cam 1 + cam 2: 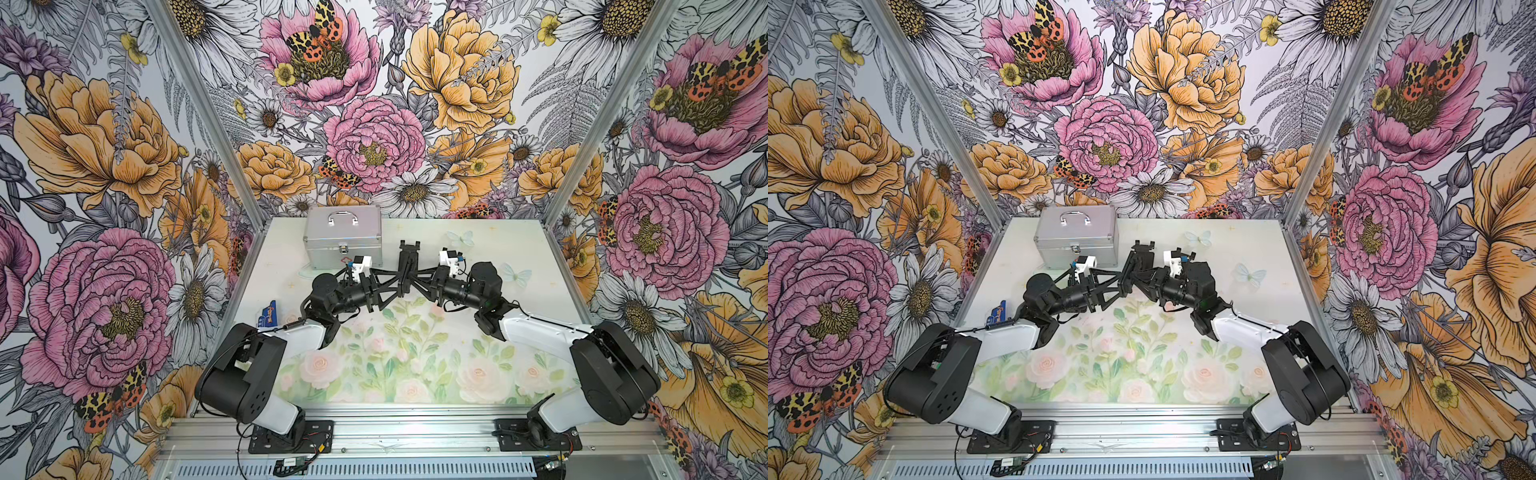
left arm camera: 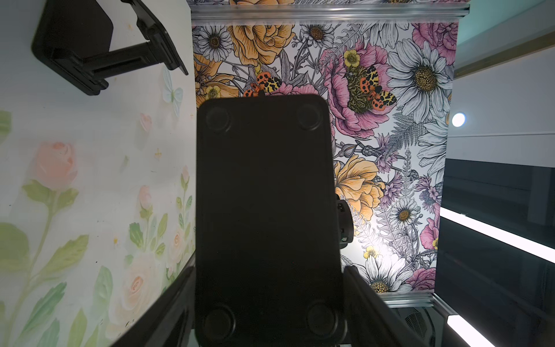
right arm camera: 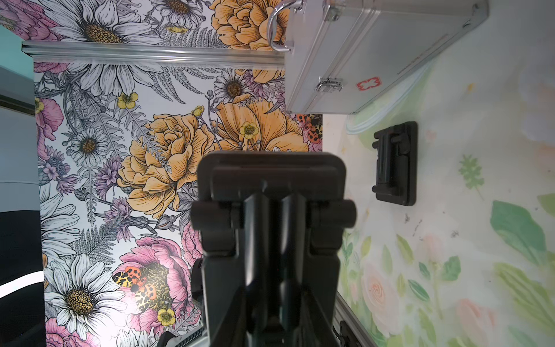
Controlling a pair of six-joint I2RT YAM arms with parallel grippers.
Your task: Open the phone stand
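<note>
The black phone stand [image 1: 406, 270] hangs above the table's middle, between both arms. In the left wrist view its flat base plate [image 2: 267, 195] shows four round feet. My left gripper [image 2: 270, 267] has a finger against each long side of that plate. It comes in from the left in both top views [image 1: 398, 284] [image 1: 1121, 283]. My right gripper [image 3: 273, 198] is shut on the folded arm near the hinge bar [image 3: 271, 214]. It comes in from the right [image 1: 413, 279]. The stand looks folded [image 1: 1134, 266].
A second black folding holder [image 2: 90, 45] [image 3: 395, 163] lies on the table just behind the grippers. A silver case [image 1: 343, 241] with a handle stands at the back left. A blue packet [image 1: 270, 316] lies by the left wall. Floral walls close in three sides.
</note>
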